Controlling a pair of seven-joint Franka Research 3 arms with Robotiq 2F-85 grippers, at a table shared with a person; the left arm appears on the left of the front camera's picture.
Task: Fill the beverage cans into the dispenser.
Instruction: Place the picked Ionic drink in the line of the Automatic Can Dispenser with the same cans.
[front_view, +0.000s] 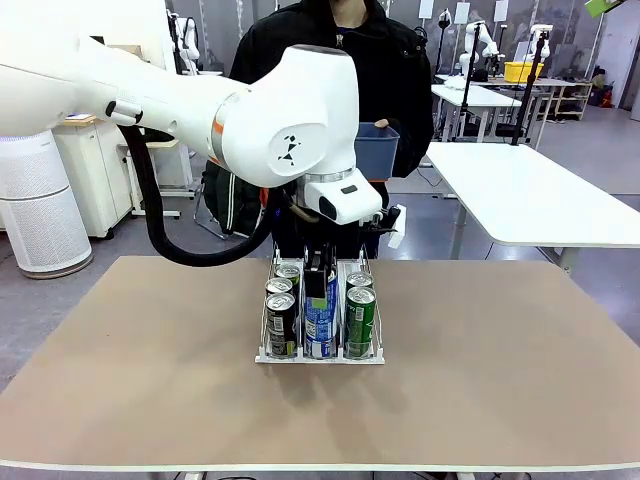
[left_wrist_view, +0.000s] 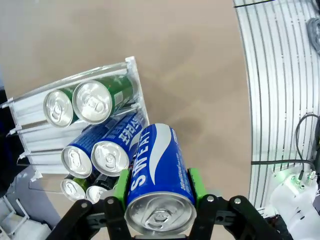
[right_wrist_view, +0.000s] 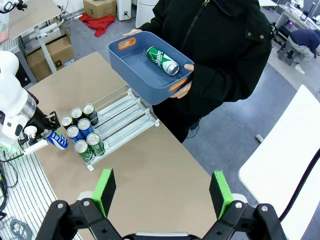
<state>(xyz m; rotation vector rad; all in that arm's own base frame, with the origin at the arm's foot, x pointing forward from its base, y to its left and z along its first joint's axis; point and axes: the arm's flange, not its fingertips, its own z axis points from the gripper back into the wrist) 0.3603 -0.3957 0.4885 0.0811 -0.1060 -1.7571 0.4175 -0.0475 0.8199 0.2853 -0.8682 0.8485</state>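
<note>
My left gripper (front_view: 320, 296) (left_wrist_view: 159, 184) is shut on a blue-and-white beverage can (front_view: 320, 330) (left_wrist_view: 156, 175), held tilted at the robot-side end of the dispenser's (front_view: 371, 357) (left_wrist_view: 29, 106) (right_wrist_view: 125, 112) middle lane. In the lanes stand black cans (front_view: 281, 318), blue cans (left_wrist_view: 109, 156) and green cans (front_view: 359, 312) (left_wrist_view: 92, 101). From the right wrist view, the left gripper (right_wrist_view: 46, 127) and its can (right_wrist_view: 58, 140) hang beside the can rows (right_wrist_view: 82, 131). My right gripper (right_wrist_view: 162, 192) is open, high above the table, with nothing between its pads.
A person in a black jacket stands at the far side, holding a blue tub (right_wrist_view: 131, 64) (front_view: 378, 150) with one green can (right_wrist_view: 162, 60) lying in it. The dispenser's far half (right_wrist_view: 131, 116) is bare wire. Brown tabletop (front_view: 500, 350) surrounds the rack.
</note>
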